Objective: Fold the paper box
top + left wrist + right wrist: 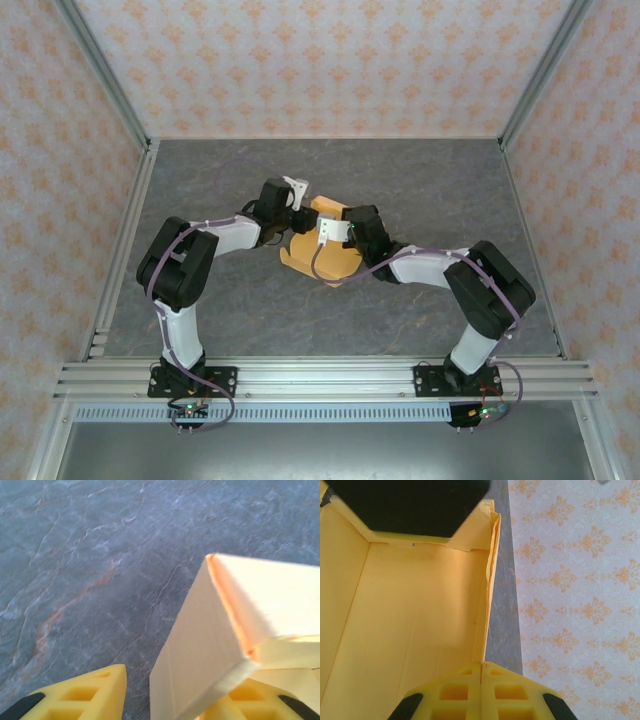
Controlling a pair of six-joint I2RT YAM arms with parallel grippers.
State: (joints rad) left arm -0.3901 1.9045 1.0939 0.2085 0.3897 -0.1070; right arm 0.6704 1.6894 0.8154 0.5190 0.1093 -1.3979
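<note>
Forming side walls: mid-fold, nothing locked yet, by my read.

- Box (335,265) sits mid-table (75,555), between the two arms. Top view shows it partly raised, not a closed shape.
- Right gripper (482,672): fingers pressed together, pinching the top edge of one upright box wall. The card edge runs straight into the seam between the pads. The open interior lies to the left of that wall, with a crease line and a back wall visible.
- Left gripper (175,685): fingers spread. A folded box corner stands between them, lying over the right-hand finger (250,702). The other finger is clear of the card, so there's no grip.
- Black body (410,505) hangs over the far end of the box in the right wrist view. Probably the left arm, can't confirm.

Next move, as I judge it: right keeps the wall pinned as an anchor while left closes on or pushes that corner flap inward and seats it along the crease. Thin card, so use light force and push along the crease line or it buckles. Tab positions aren't visible from here.
</note>
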